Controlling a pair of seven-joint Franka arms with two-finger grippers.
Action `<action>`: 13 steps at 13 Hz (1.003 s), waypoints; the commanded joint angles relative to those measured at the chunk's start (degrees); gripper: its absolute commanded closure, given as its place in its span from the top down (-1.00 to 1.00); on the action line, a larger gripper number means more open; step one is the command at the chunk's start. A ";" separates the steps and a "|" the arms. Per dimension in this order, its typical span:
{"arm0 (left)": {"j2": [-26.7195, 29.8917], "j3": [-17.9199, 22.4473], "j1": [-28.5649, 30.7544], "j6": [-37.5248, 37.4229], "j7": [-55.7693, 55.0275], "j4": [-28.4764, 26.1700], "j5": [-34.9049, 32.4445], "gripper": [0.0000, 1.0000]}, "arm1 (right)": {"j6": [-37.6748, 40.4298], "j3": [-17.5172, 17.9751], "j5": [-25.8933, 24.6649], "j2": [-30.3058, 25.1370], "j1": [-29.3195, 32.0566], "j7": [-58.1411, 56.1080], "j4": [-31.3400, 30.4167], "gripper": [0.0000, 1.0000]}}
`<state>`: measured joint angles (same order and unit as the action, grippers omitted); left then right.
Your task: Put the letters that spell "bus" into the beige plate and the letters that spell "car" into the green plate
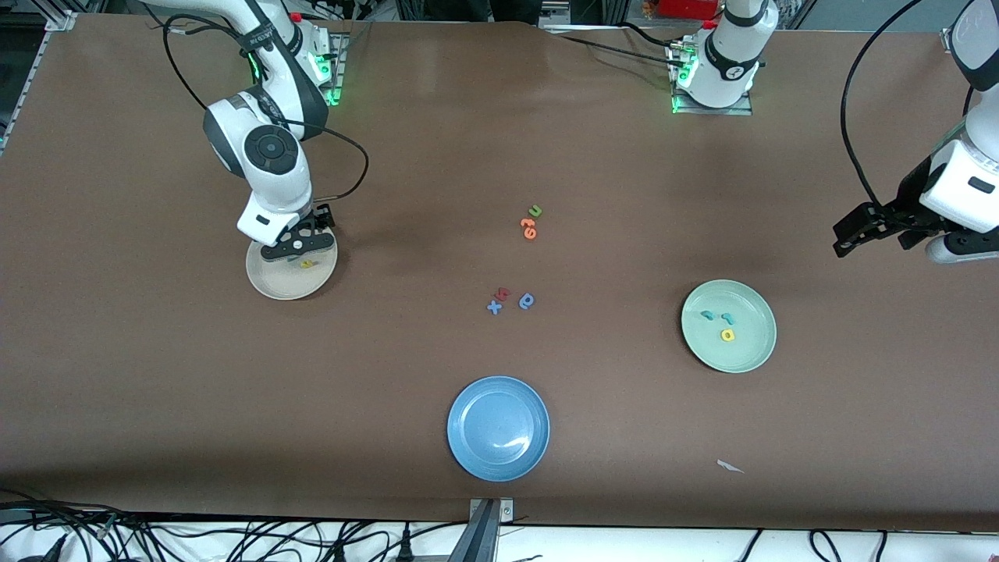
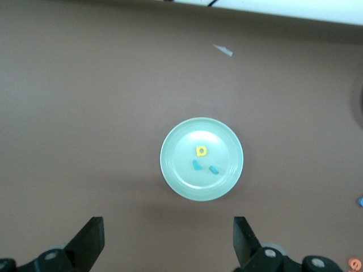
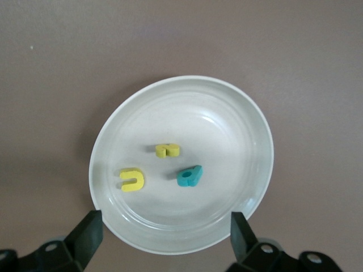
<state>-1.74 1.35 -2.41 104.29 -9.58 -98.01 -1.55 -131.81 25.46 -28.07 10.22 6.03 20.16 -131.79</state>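
Observation:
The beige plate [image 1: 269, 285] lies toward the right arm's end of the table. In the right wrist view the beige plate [image 3: 227, 124] holds a yellow "s" [image 3: 168, 150], a yellow "u" [image 3: 131, 179] and a teal "b" [image 3: 189, 175]. My right gripper [image 1: 296, 246] [image 3: 164, 235] hangs open just over the plate's rim, holding nothing. The green plate [image 1: 749, 351] [image 2: 181, 141] holds a yellow "a" [image 1: 727, 335] [image 2: 201, 151] and two teal letters [image 1: 707, 315] [image 1: 727, 318]. My left gripper [image 1: 858, 230] [image 2: 168, 241] waits open in the air over bare table at the left arm's end.
A blue plate [image 1: 498, 428] lies near the table's front edge. Mid-table lie a green "u" [image 1: 535, 211], two orange letters [image 1: 529, 228], a red letter [image 1: 503, 293], a blue "x" [image 1: 494, 307] and a blue rounded letter [image 1: 527, 301]. A white scrap [image 1: 730, 466] lies nearer the camera than the green plate.

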 commanded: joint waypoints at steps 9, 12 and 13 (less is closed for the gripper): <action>1.30 0.41 0.22 -14.81 8.08 4.49 2.25 1.00 | 22.89 -4.78 22.42 -6.17 -0.13 -14.24 19.62 0.99; 1.12 0.23 -0.31 -15.17 7.74 5.37 1.72 1.00 | 29.57 -17.50 29.02 -8.11 -5.39 -21.63 25.15 0.99; 0.60 0.23 -0.31 -15.34 7.82 5.72 1.81 1.00 | 32.03 -20.51 29.56 -8.11 -6.46 -23.74 27.78 0.99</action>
<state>-0.59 1.30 -2.55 90.70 -3.32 -94.24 -0.88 -104.41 11.25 -1.28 2.40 2.67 0.52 -108.34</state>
